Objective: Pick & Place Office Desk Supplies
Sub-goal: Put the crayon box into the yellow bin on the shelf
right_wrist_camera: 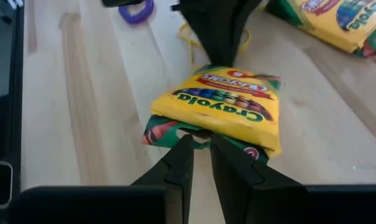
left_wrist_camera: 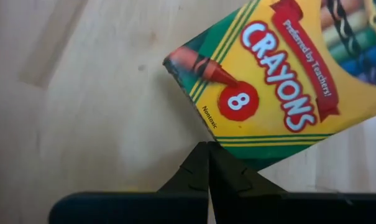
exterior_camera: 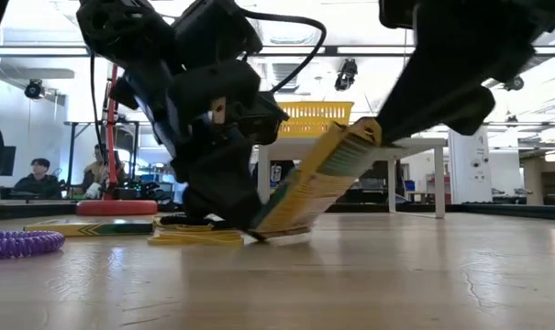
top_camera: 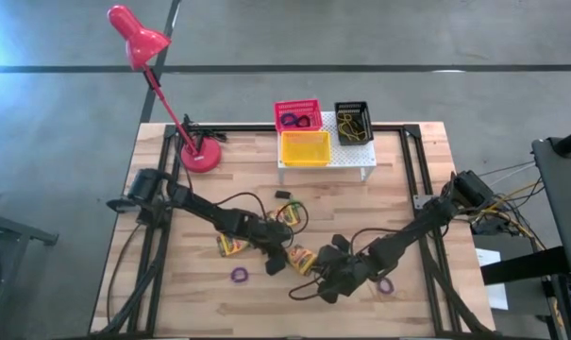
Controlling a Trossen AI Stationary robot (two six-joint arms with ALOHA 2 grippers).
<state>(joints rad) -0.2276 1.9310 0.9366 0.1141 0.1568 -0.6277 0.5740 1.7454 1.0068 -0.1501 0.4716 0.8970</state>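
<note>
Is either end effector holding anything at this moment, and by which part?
The right end effector pinches one end edge of a tilted crayon box. The left end effector is shut, holds nothing, and only presses against the box's opposite end.

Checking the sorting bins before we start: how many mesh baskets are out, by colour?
Pink-red basket: 1
Yellow basket: 1
Black basket: 1
Total: 3

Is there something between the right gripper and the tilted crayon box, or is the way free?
Nothing visible stands between them. The right gripper already pinches one end of the tilted flat yellow-and-green crayon box; the left gripper, shut, presses against its opposite end.
</note>
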